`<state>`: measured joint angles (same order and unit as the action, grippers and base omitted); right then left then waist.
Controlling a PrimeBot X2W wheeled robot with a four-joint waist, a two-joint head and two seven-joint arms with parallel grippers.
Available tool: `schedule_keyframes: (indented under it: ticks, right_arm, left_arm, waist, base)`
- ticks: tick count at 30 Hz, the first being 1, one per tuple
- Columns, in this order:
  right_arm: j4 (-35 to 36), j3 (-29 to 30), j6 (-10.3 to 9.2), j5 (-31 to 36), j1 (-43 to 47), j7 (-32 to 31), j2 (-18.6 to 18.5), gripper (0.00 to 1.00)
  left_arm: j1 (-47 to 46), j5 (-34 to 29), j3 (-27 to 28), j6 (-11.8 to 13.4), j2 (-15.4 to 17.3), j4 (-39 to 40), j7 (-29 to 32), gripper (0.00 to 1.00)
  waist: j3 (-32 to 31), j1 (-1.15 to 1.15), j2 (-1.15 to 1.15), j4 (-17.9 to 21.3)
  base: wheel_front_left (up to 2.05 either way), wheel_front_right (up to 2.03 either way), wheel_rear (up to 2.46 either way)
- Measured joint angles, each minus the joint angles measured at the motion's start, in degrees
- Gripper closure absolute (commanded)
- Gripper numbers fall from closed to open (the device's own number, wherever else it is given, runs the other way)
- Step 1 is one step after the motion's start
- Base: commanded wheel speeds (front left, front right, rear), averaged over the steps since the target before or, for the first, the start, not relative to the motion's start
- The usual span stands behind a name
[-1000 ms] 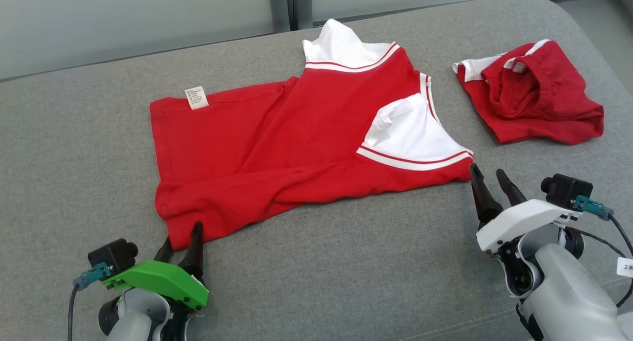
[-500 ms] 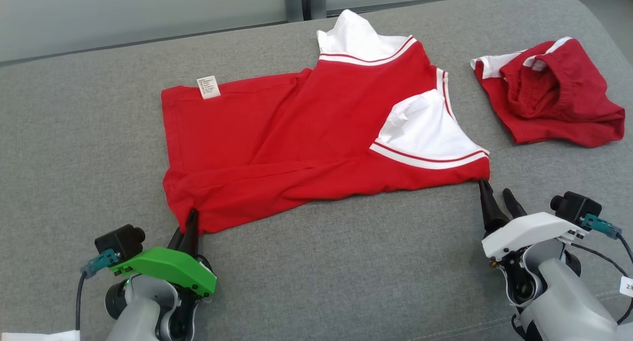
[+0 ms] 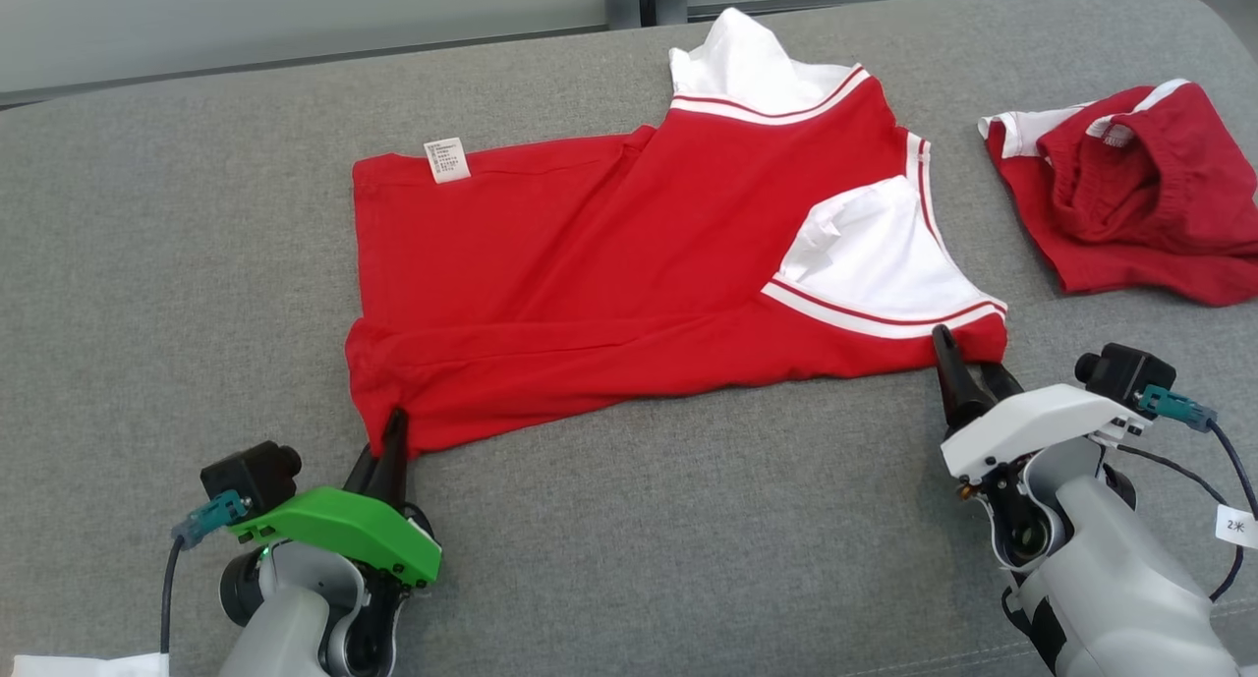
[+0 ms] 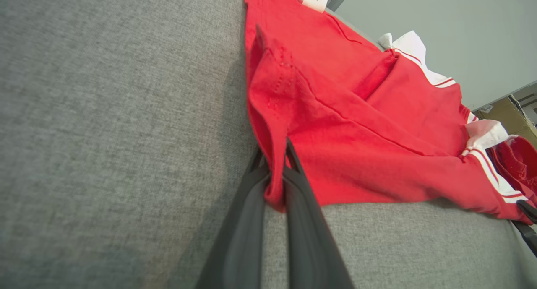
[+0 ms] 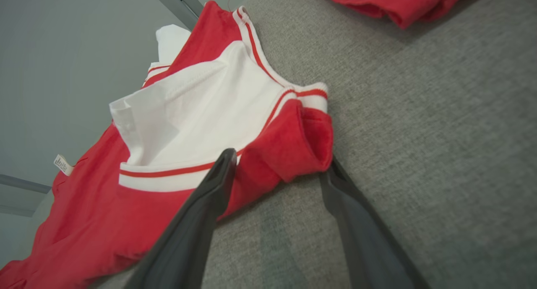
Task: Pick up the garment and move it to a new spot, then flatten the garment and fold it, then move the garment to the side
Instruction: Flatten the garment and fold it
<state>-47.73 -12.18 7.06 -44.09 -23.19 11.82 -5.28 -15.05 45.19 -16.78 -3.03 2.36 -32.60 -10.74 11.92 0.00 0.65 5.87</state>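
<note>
The garment [image 3: 609, 254], a red top with white collar and sleeve trim, lies spread on the grey cushion [image 3: 688, 520]. My left gripper [image 3: 393, 431] is shut on its near left corner; the left wrist view shows red cloth [image 4: 356, 125] pinched between the two dark fingers [image 4: 275, 163]. At the near right corner my right gripper [image 3: 968, 358] stands open. In the right wrist view its fingers [image 5: 279, 161] straddle the rolled red hem of the garment [image 5: 201, 104], one finger over the cloth and one beside it on the cushion.
A second, crumpled red piece of clothing [image 3: 1130, 205] lies at the far right, apart from the top. A white label [image 3: 447, 159] sticks up at the top's far left edge. A pale wall runs behind the cushion. The cushion near me is bare.
My left gripper has closed on the near left corner. My right gripper has slid forward so its fingers straddle the near right corner. The head camera has shifted a little.
</note>
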Motion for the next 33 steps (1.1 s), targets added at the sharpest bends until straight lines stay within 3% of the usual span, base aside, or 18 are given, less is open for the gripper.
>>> schedule_keyframes:
  ticks: [1, 8, 15, 26, 33]
  right_arm:
    - [-0.1, 0.0, 0.00, 0.0, 0.0, 0.0, 0.0, 1.00]
    - [1.1, -1.3, 0.00, 0.0, -0.1, 0.9, -0.3, 1.00]
    - [8.0, -3.0, 0.01, -1.0, 1.0, 2.1, -1.5, 1.00]
    - [16.8, -3.4, 0.09, -2.8, 13.4, 2.3, -3.7, 1.00]
    - [18.3, -3.9, 0.16, -4.0, 20.0, 2.3, -4.6, 1.00]
  left_arm:
    - [0.0, 0.0, 0.0, 0.0, 0.0, 0.0, -0.2, 1.00]
    - [0.0, 0.0, 0.2, -0.1, -0.1, -0.1, -1.0, 1.00]
    - [1.0, 0.1, 2.2, -0.6, 0.1, 1.8, -2.1, 1.00]
    - [10.3, 0.5, 4.1, -0.9, 1.6, 7.3, -2.9, 1.00]
    - [15.7, 0.3, 3.3, -0.4, 2.0, 10.0, -2.9, 1.00]
  waist:
    - [-0.1, 0.00, 0.00, 0.0]
    - [-1.0, 0.00, 0.00, 0.0]
    - [-3.0, 0.00, 0.00, 0.3]
    - [-6.5, 0.00, 0.00, 2.2]
    - [-7.3, 0.00, 0.00, 3.3]
  base:
    - [0.00, 0.00, 0.00]
    - [0.00, 0.00, 0.00]
    - [0.00, 0.00, 0.00]
    - [0.00, 0.00, 0.00]
    - [0.00, 0.00, 0.00]
